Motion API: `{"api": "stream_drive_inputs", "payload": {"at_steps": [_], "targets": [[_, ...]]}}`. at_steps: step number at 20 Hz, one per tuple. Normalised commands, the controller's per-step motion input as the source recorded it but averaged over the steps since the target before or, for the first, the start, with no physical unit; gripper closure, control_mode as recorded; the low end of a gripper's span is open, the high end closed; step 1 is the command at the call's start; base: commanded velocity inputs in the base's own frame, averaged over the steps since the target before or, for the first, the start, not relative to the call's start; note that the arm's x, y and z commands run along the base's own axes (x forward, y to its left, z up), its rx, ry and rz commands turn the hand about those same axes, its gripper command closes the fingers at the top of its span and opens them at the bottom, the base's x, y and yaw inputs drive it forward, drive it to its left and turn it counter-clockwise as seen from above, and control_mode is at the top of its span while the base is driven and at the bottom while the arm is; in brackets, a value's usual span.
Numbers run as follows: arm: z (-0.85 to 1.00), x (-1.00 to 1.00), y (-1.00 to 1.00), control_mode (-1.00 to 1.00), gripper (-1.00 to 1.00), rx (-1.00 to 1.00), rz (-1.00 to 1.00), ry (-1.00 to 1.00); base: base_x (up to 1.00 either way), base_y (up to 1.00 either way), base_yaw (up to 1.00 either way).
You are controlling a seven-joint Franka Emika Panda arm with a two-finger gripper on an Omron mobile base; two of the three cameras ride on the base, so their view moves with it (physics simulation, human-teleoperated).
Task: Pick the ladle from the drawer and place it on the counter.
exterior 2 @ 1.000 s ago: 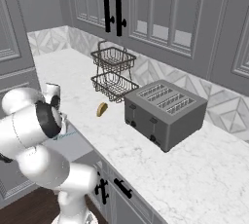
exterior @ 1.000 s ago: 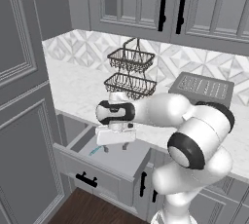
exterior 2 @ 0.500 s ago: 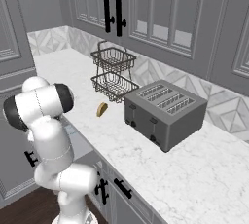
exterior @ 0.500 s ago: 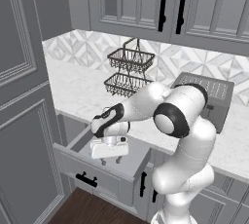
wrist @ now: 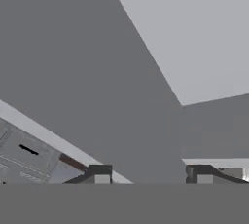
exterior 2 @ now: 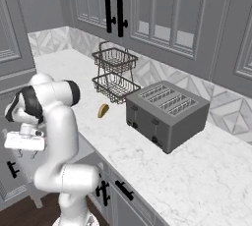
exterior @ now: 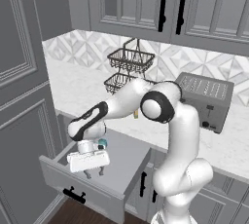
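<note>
In the left base view the gripper (exterior: 94,173) hangs low inside the open drawer (exterior: 124,162), fingers pointing down at the grey floor near its front left part; the two short dark fingers stand a modest gap apart with nothing visibly between them, and whether the tips touch the floor cannot be told. Of the ladle (exterior: 101,143) only a small teal bit shows, at about 1 o'clock from the gripper, just behind the white hand and partly hidden by it; its long axis and heading cannot be read. The counter (exterior: 87,94) runs behind the drawer from 9 toward 3 o'clock, carrying a two-tier wire basket (exterior: 130,60) and a grey toaster (exterior: 204,99). In the right base view the gripper (exterior 2: 27,155) sits at 8 o'clock, below the white hand, its fingers too small to judge the opening; a small yellow-brown lump (exterior 2: 103,110) lies on the counter (exterior 2: 197,171) just beside the wire basket (exterior 2: 114,72), with the toaster (exterior 2: 167,114) at 3 o'clock from it. In the hand view the two fingertips (wrist: 101,176) stand well apart with only flat grey surface between them, gripping nothing.
</note>
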Motion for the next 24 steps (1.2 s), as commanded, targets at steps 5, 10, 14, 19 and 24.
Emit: {"api": "stream_drive_inputs", "payload": {"at_steps": [5,10,14,19,24], "targets": [[-0.69,-1.00,0.97,-1.00,-1.00,0.03,0.04,0.00,0.00,0.00,0.00],[0.44,-0.22,-0.07,-1.00,-1.00,0.00,0.00,-0.29,0.00,0.00,0.00],[0.99,0.66,-0.78,-1.00,-1.00,0.00,0.00,-0.32,0.00,0.00,0.00],[0.12,0.87,-0.80,-1.00,-1.00,0.00,0.06,-0.20,0.00,0.00,0.00],[-0.75,0.82,-0.46,-1.00,-1.00,0.00,0.10,-0.06,0.00,0.00,0.00]]}}
